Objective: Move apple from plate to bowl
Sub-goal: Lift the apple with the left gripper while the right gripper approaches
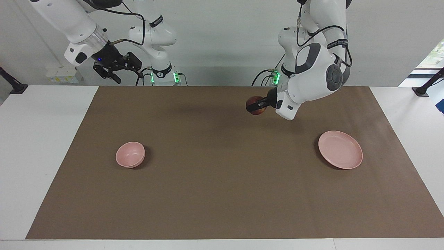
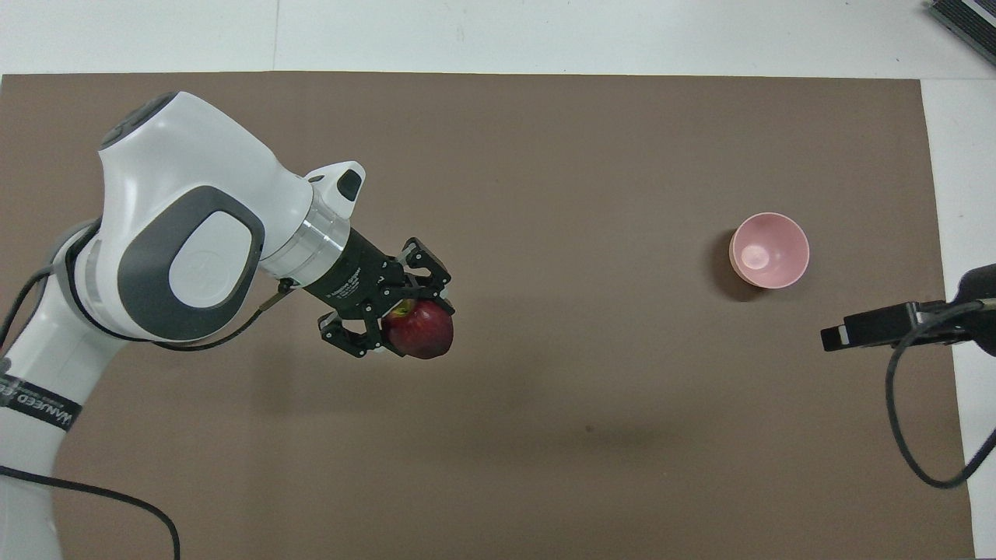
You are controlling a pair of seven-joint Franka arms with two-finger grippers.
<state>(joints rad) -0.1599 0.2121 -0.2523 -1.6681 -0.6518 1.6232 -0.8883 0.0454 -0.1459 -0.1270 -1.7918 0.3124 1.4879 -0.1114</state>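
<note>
Brown mat (image 1: 222,194) beneath held apple (image 1: 256,106)

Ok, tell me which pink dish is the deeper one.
The bowl toward the right arm's end: small, with high sides. The plate toward the left arm's end is wider and shallow.

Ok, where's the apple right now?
The apple is in the left gripper, in the air over the bare mat between plate and bowl.
</note>
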